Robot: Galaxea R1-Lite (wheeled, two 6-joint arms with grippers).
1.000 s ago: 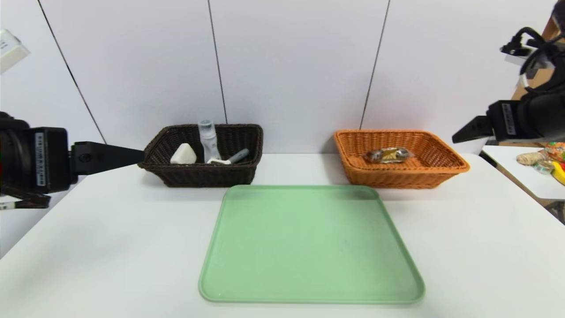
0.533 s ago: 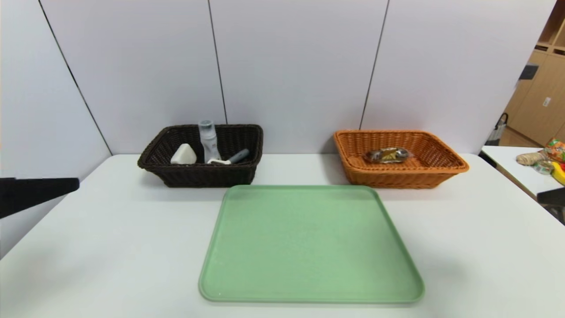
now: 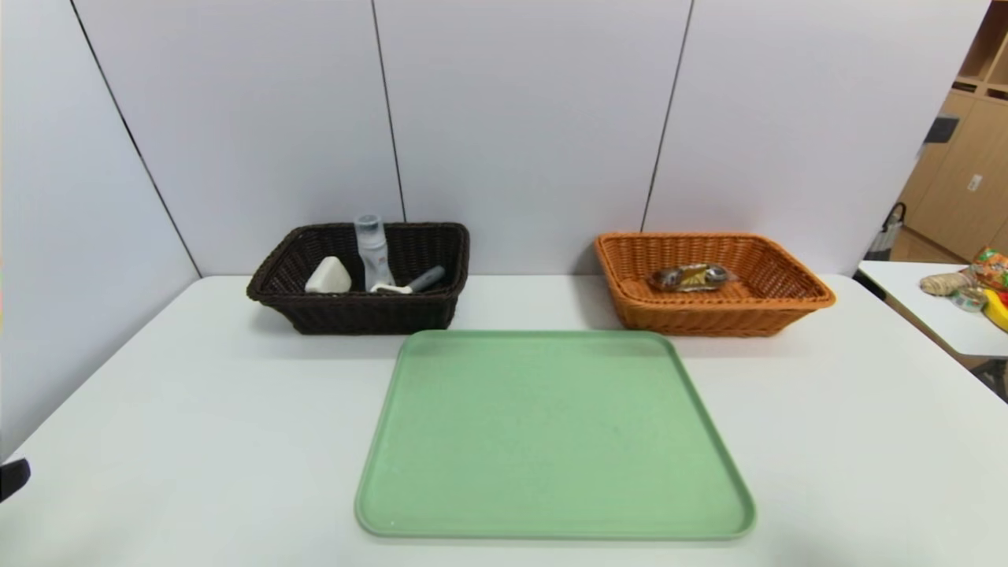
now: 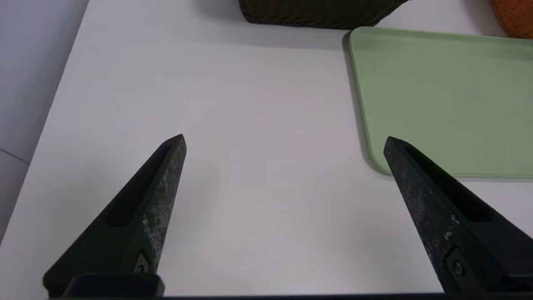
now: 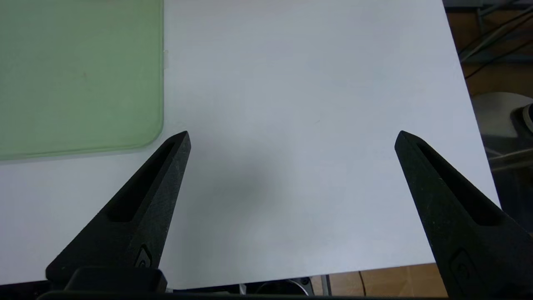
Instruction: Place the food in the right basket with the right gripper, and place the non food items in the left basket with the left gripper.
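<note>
The left gripper (image 4: 284, 139) has its fingers spread wide and empty above the white worktop (image 4: 250, 125); the right gripper (image 5: 292, 135) likewise. Centre frame in the head view lies a bare pale-green plastic tray (image 3: 551, 433). At upper left, the dark brown wicker basket (image 3: 358, 311) holds non-food items; at upper right, the orange wicker basket (image 3: 713, 315) holds wrapped food (image 3: 691, 276).

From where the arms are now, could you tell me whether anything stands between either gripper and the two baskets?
Nothing visible does. The left gripper and right gripper hang open over bare white table. The green tray lying before the dark basket and orange basket holds nothing.
</note>
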